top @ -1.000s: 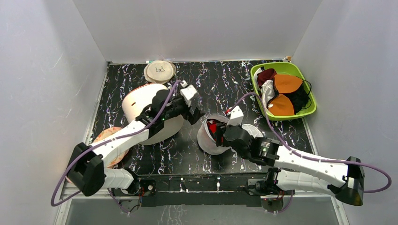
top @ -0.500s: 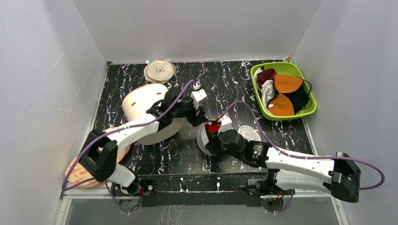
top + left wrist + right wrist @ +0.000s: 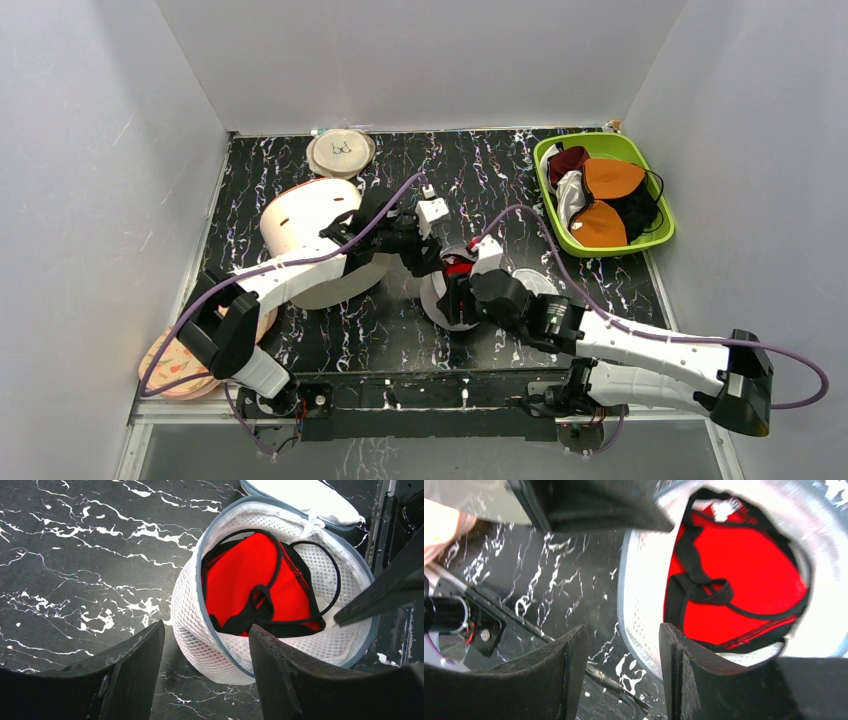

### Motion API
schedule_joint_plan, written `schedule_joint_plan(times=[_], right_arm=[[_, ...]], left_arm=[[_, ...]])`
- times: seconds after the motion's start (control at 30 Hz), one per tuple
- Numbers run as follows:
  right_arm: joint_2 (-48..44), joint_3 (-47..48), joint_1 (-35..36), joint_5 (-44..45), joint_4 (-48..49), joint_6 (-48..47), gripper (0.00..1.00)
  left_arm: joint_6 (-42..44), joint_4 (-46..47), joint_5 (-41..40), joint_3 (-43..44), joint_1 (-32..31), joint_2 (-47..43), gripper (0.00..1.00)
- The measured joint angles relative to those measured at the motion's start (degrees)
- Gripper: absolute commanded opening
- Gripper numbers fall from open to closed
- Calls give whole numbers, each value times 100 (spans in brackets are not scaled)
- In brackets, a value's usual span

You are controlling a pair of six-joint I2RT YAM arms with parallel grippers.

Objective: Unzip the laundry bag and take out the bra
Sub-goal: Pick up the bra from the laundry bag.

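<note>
The laundry bag [image 3: 440, 308] lies unzipped at the table's middle, and its lid flap [image 3: 531, 281] is folded out to the right. The red bra [image 3: 457, 268] with black straps sits inside. In the left wrist view the bag [image 3: 192, 615] holds the bra [image 3: 240, 575]. My left gripper [image 3: 206, 630] is open and straddles the bag's near wall and rim. In the right wrist view my right gripper [image 3: 624, 630] is open astride the bag [image 3: 644, 595] rim, with one finger at the bra [image 3: 749, 580]. Both grippers meet over the bag in the top view, the left [image 3: 428, 262] and the right [image 3: 457, 296].
A big cream cylinder [image 3: 300, 215] lies on its side under the left arm. A flat beige disc [image 3: 341, 152] sits at the back. A green bin [image 3: 655, 235] at the back right holds orange cups [image 3: 612, 178] and a maroon garment [image 3: 568, 160]. A pinkish disc [image 3: 180, 355] lies at the front left.
My left gripper has swung right and down onto the bag's rim. My right gripper has moved left over the bag's opening. The bag has shifted slightly.
</note>
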Motion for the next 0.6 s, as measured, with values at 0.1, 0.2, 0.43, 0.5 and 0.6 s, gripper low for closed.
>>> schedule_joint_plan(times=[0.1,0.2,0.43,0.5,0.6], right_arm=[[-74,391,-164,269,-380,-50,52],[-122,588,-728,332,-649,-149,53],[98,614,-2050,-205,-1108,-286,45],[240,614,-2197,-361,-1185,-284,45],[317,612,-2358,-584,-1211,-280,44]], left_arm=[[20,-44,7,0,-15,0,59],[48,-63,2,0,-33,0,57],[103,-105,-2,0,-85,0,57],[111,-105,-2,0,-101,0,57],[127,-107,-2,0,-120,-9,57]])
